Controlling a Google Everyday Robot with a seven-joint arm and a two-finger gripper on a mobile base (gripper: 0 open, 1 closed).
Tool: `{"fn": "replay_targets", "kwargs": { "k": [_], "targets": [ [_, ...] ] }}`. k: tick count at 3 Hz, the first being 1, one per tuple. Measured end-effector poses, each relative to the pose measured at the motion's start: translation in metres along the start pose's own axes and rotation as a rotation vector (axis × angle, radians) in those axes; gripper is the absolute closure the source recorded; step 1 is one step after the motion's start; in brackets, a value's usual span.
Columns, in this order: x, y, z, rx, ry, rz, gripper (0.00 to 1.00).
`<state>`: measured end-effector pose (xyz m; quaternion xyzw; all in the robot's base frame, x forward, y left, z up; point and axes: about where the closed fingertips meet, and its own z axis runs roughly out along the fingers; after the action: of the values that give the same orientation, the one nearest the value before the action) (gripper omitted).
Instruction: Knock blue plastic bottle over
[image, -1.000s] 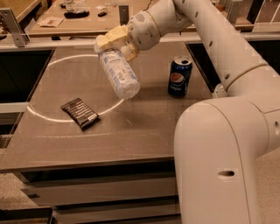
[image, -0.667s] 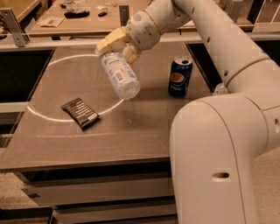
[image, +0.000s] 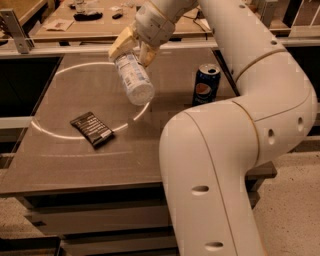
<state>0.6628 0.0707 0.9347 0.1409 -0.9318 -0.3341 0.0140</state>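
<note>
The gripper (image: 132, 49) hangs over the back of the table (image: 60, 165), its fingers clamped on the upper end of the blue plastic bottle (image: 135, 80), which slants down below it. A Pepsi can (image: 206, 85) stands to the right, well apart, and a dark packet (image: 92, 130) lies nearer, left.

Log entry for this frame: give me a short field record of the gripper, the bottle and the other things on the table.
gripper: over the table's far middle, shut on the bottle's upper end
blue plastic bottle: tilted, base toward the camera, not lying flat
Pepsi can: upright, right of the bottle, apart from it
dark packet: flat, nearer the camera and left of the bottle
table: brown top
task state: bottle not yet knocked over
</note>
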Motion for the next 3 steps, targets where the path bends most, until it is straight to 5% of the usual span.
{"fn": "replay_targets", "kwargs": {
  "k": [1, 3],
  "targets": [
    [-0.018, -0.007, 0.006, 0.102, -0.032, 0.033, 1.0],
    [-0.026, 0.005, 0.063, 0.083, 0.072, -0.008, 1.0]
  ]
}}
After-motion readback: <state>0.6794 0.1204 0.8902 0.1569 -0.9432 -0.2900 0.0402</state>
